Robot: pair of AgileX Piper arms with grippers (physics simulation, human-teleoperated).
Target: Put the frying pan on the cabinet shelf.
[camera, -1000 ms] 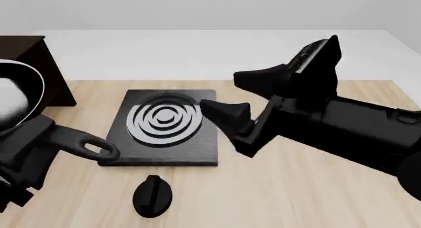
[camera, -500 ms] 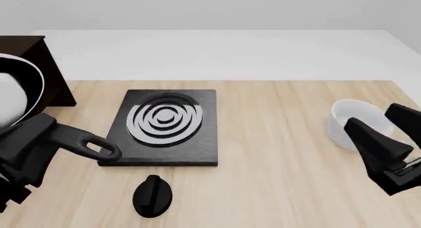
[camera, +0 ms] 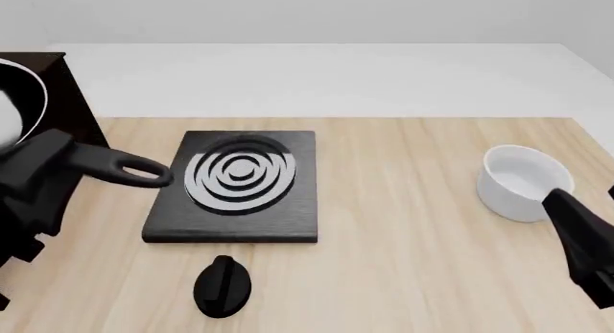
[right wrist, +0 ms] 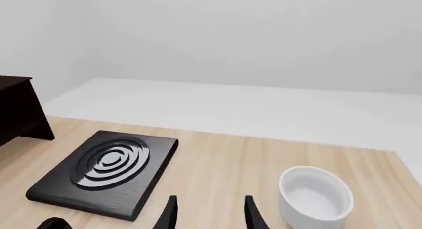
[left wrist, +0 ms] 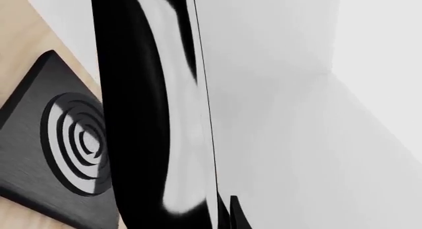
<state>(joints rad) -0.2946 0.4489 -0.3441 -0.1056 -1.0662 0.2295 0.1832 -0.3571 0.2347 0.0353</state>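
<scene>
Pan [camera: 17, 106] has risen at front view's left edge, handle [camera: 120, 167] clamped in left fingers [camera: 43, 167], beside the cabinet [camera: 67, 103]; shelf placement remains. Right fingers [right wrist: 207, 214], spread and empty, have withdrawn near the bowl [camera: 523, 182].

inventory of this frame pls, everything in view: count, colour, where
frying pan: 1, black with glossy inside, far left, lifted off the table in front of the cabinet, handle pointing toward the stove plate
cabinet: 1, dark brown, far-left edge of table
stove plate: 1, black square with silver rings, left of centre on table
knob: 1, black, on table in front of stove plate
bowl: 1, white, right side of table
table: 1, light wood
left gripper: black, holding pan handle
right gripper: black, open, near bowl, holding nothing
</scene>
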